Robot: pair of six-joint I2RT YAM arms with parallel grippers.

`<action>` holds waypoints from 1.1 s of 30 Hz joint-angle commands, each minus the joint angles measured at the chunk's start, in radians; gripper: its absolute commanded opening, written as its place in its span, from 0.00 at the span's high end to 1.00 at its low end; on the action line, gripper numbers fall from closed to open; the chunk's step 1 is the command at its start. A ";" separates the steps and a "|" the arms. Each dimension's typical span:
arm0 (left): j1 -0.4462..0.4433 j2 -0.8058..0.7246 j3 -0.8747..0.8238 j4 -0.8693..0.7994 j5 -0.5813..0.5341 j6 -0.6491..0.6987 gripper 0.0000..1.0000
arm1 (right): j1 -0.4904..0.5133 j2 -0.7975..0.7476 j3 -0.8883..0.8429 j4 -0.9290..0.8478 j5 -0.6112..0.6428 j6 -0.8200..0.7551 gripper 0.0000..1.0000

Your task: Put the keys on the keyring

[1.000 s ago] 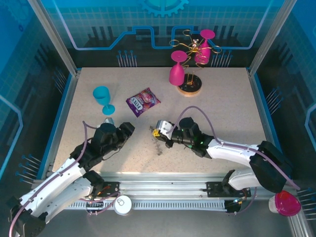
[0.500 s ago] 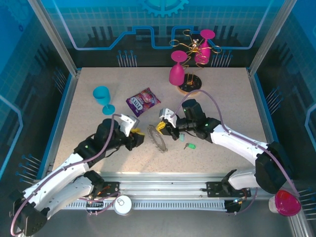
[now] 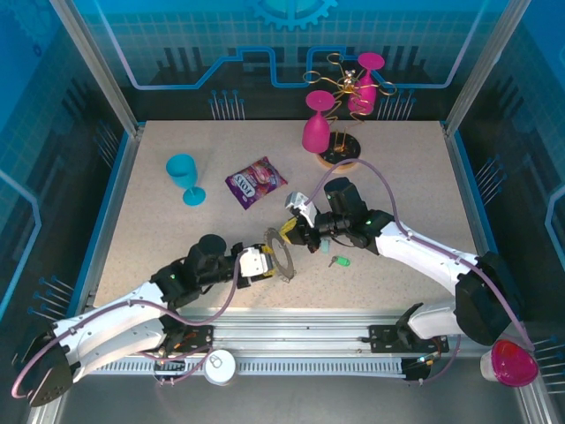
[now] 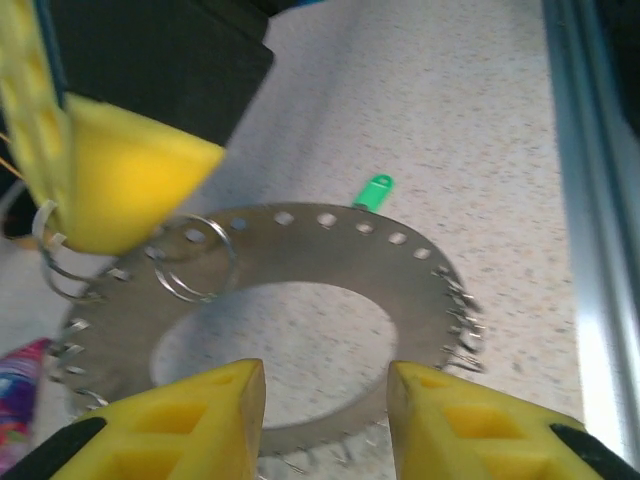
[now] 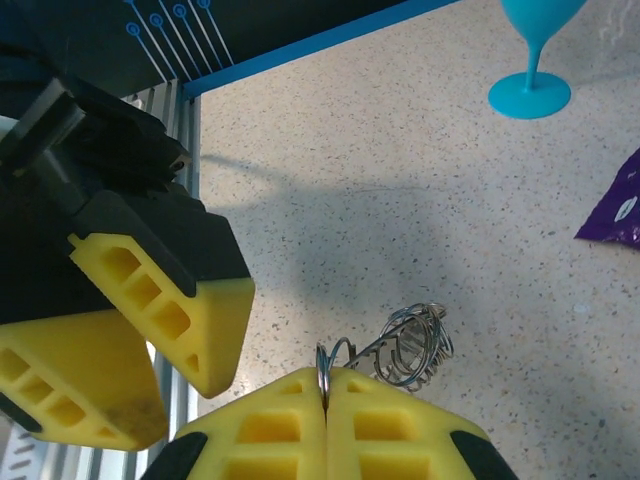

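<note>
In come my left jaws [image 3: 262, 264], narrowing, half-spread around the keyring [image 3: 282, 254] at its near rim; gripping or not, I cannot tell. My right jaws [image 3: 296, 231], pressed together, pinch its far edge. The green key [image 3: 339, 261] waits on the desk [image 3: 177, 238], not yet threaded.
</note>
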 commanded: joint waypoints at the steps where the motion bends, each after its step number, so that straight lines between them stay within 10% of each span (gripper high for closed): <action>1: -0.014 -0.017 -0.025 0.144 -0.113 0.097 0.62 | 0.006 -0.021 0.040 -0.024 0.011 0.078 1.00; 33: -0.044 0.050 -0.007 0.261 -0.241 0.102 0.63 | 0.062 -0.013 0.057 0.020 0.036 0.213 1.00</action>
